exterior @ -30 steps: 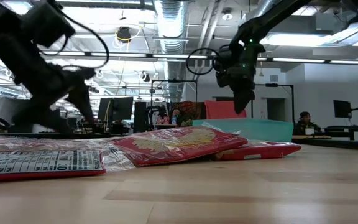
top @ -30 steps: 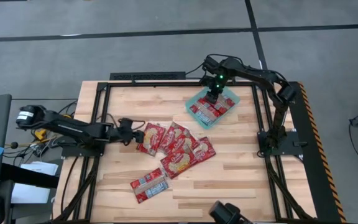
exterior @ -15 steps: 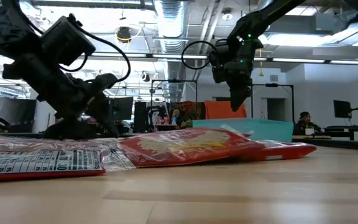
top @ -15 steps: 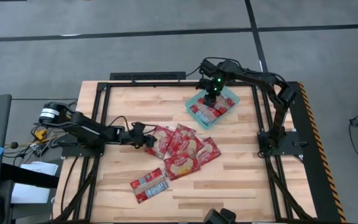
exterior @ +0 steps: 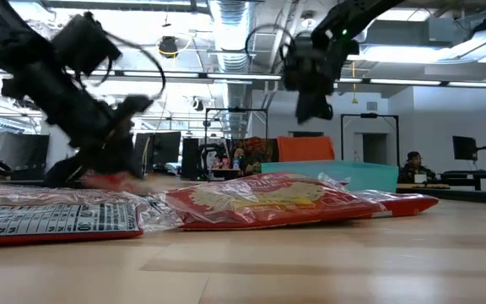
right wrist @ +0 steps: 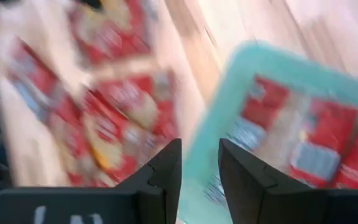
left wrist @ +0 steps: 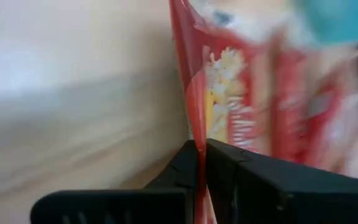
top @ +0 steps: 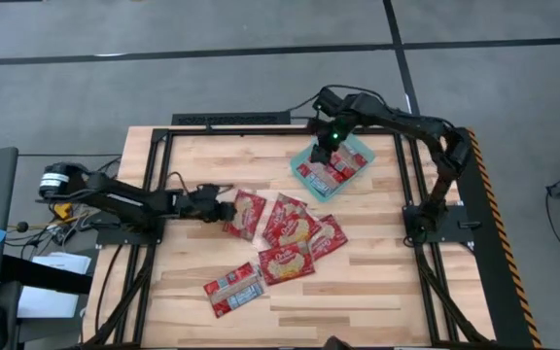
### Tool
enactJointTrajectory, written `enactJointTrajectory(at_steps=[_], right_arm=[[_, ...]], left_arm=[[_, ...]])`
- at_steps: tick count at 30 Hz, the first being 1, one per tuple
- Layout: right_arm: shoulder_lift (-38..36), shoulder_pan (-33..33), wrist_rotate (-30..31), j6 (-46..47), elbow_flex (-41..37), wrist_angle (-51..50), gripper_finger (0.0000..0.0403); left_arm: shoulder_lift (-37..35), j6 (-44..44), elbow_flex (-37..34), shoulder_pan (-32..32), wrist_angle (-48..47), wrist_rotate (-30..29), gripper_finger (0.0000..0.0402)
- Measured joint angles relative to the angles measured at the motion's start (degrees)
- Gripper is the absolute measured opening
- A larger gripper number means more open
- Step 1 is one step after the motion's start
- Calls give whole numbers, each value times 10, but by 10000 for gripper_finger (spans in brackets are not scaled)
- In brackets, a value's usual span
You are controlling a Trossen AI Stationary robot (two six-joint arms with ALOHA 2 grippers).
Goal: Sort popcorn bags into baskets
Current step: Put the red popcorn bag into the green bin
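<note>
Several red popcorn bags lie flat in a loose cluster mid-table: four together, and one apart near the front (top: 233,289). My left gripper (top: 224,206) reaches in from the table's left and is shut on the leftmost popcorn bag (top: 245,213). The teal basket (top: 362,149) sits at the far right with popcorn bags (top: 331,173) inside. My right gripper (top: 325,146) hovers open above the basket's left corner, with nothing between its fingers (right wrist: 166,174). My left gripper pinches the left edge (left wrist: 196,140) of the leftmost popcorn bag between its two fingers (left wrist: 222,163). The fingers come in low from the table's left, and the bag stretches away from them toward the cluster. I cannot tell whether it is lifted.
Black frame rails (top: 163,185) run along the table's left, far and right sides. Bare wood lies at the table's near right (top: 377,282) and far left (top: 231,160). The low view shows a room with a seated person (exterior: 412,167) beyond the table.
My left gripper has gone toward the table's right, reached the leftmost bag and shut on its left edge; the cluster has been nudged slightly toward the right. My right gripper has risen from the basket and drifted toward the table's left.
</note>
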Motion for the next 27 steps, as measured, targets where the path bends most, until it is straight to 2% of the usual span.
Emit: enactJointTrajectory(at_steps=[4, 7, 15, 20, 22, 27], right_arm=[[-44, 11, -14, 77, 0, 65, 136], [-66, 22, -14, 144, 0, 106, 158], [-75, 66, -9, 240, 0, 209, 277], [-44, 104, 9, 303, -1, 347, 313], [-30, 116, 14, 329, 2, 414, 314], [12, 125, 22, 367, 1, 492, 310]], left_arm=[[-79, 11, 2, 0, 11, -64, 1], [-138, 32, 2, 0, 23, -111, 1], [-254, 111, 3, 0, 97, -212, 0], [-275, 139, 4, 0, 148, -229, 0], [-274, 141, 4, 0, 164, -231, 0], [-270, 149, 5, 0, 183, -234, 0]])
